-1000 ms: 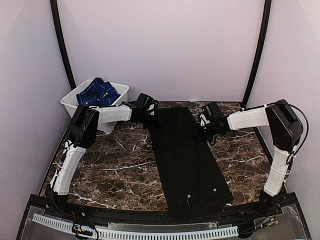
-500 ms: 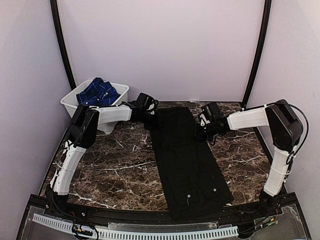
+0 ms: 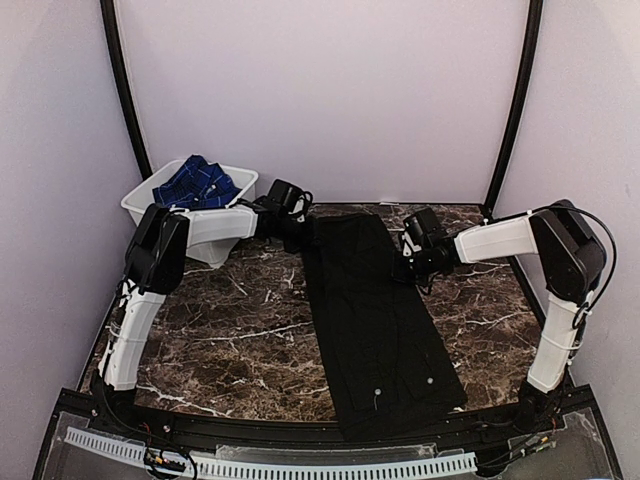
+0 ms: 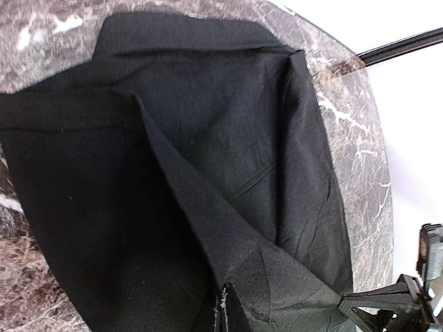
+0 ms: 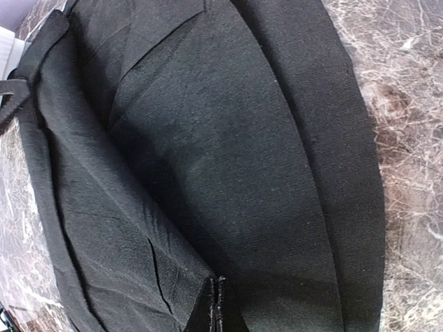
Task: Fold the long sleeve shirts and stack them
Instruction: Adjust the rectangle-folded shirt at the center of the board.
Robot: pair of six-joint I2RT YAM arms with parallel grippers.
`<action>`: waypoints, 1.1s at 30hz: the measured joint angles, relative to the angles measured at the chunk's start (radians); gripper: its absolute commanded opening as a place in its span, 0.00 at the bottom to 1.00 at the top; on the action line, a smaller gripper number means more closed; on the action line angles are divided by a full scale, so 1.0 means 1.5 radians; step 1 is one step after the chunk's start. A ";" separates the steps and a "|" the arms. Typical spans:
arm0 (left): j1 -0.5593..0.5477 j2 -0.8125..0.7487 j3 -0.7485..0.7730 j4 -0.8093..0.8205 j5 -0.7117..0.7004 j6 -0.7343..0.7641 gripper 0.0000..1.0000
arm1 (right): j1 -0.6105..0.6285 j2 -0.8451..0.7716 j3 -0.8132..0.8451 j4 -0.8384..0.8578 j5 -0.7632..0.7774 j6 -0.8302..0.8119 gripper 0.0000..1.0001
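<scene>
I have the black shirt (image 3: 375,310) lying as a long folded strip down the middle of the marble table (image 3: 220,320). Its far end is close to the back edge and its near hem reaches the front edge. My left gripper (image 3: 298,232) sits at the shirt's far left border, and its wrist view shows a ridge of cloth drawn up into closed jaws. My right gripper (image 3: 403,262) is at the shirt's right border, a little nearer to me than the left, likewise clamped on a raised fold. Bare marble lies open on both sides of the shirt. The blue checked shirt (image 3: 195,183) is heaped in the white tub (image 3: 140,205), well left of the black shirt's far end.
</scene>
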 measured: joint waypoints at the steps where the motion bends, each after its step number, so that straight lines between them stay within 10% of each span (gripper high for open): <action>1: 0.001 -0.004 -0.002 0.002 -0.002 0.001 0.00 | 0.000 0.000 -0.001 0.000 0.002 0.000 0.00; 8: 0.006 -0.010 -0.004 0.013 0.000 0.004 0.02 | 0.000 0.000 -0.001 0.001 0.009 0.000 0.01; 12: 0.007 -0.002 0.010 0.010 0.004 0.013 0.42 | 0.000 0.000 0.006 -0.011 0.028 -0.011 0.32; 16: 0.009 0.010 0.045 -0.024 -0.022 0.040 0.56 | 0.000 -0.003 0.031 -0.046 0.068 -0.028 0.42; 24: 0.003 0.003 0.077 -0.099 -0.090 0.082 0.39 | 0.024 -0.053 0.068 -0.092 0.113 -0.064 0.21; 33: -0.090 -0.106 -0.113 -0.097 -0.066 0.056 0.31 | 0.092 -0.014 0.072 -0.086 0.067 -0.080 0.12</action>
